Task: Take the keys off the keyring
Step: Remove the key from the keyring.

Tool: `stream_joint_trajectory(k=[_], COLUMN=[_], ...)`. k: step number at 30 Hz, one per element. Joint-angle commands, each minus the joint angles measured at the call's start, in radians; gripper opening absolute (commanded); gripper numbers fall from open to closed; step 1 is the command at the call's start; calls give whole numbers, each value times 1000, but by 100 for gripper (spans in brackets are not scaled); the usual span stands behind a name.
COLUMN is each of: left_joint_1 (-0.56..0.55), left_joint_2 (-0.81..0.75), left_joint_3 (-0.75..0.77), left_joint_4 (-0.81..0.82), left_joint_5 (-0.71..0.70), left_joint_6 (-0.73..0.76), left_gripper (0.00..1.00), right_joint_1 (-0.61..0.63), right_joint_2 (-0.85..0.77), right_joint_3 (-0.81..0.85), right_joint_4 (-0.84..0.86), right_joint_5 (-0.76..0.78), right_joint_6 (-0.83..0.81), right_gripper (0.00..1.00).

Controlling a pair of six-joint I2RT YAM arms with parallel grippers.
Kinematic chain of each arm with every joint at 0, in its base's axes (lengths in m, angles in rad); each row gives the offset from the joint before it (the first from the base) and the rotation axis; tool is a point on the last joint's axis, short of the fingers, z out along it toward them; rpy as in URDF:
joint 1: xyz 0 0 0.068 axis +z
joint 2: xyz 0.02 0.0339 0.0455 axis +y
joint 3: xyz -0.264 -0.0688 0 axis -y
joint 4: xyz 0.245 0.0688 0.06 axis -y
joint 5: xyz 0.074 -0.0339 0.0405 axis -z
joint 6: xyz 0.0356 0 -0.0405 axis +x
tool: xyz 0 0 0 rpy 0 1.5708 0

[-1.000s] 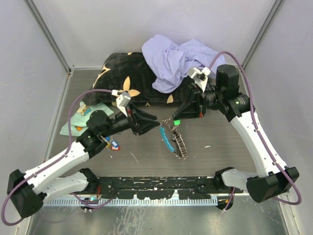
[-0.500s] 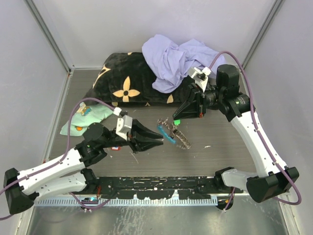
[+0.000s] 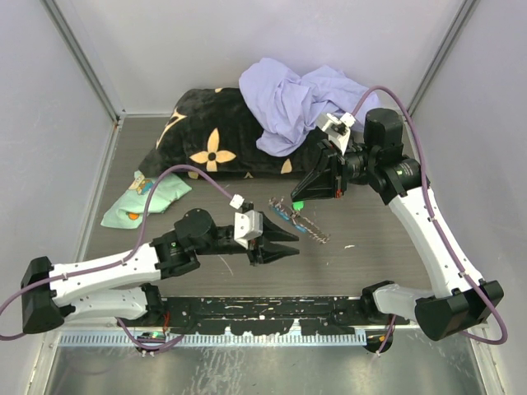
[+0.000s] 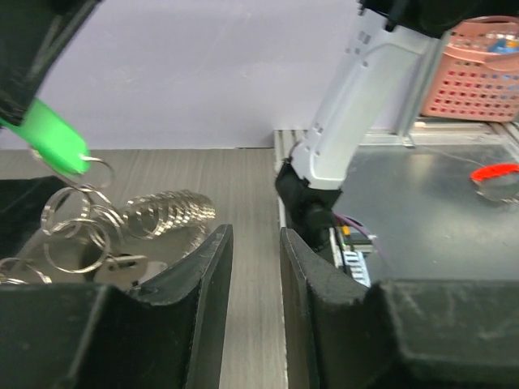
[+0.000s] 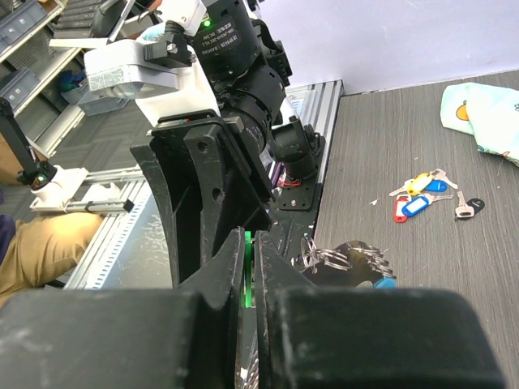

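right gripper (image 3: 299, 198): pinching green-tag key (image 4: 53, 134), not yet off keyring (image 3: 301, 224)
left gripper (image 4: 255, 232): narrowly parted, empty, keyring just beside it
done: loose keys (image 5: 418, 197), well apart from right gripper
left: green-tag key

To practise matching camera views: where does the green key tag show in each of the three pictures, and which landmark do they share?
Top external: green tag right of centre, at the tip of the right pincer.
Left wrist: upper left, above the keyring.
Right wrist: thin green sliver, lower centre, clamped in that pincer.
Shared landmark: the keyring beside it.
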Motion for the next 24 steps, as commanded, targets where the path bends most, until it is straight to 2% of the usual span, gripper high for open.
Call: stream_joint_trajectory(k=[1, 9, 12, 17, 24], left_joint_1=[-7, -8, -7, -8, -7], left_joint_2=[28, -11, -35, -41, -17], left_joint_3=[67, 30, 6, -10, 3], left_joint_4=[52, 103, 132, 166, 175], left_joint_5=[-144, -444, -504, -483, -354], left_joint_6=[59, 50, 31, 31, 56], left_gripper=[32, 34, 36, 39, 38], right_joint_1=[3, 3, 3, 3, 4], right_joint_2=[-23, -27, -27, -26, -26], right_joint_3=[7, 5, 5, 4, 4], right_joint_4=[37, 38, 39, 44, 46], right_joint_5=[-66, -69, -69, -67, -64], right_joint_6=[15, 19, 19, 24, 27], right_gripper=[1, 1, 1, 1, 1])
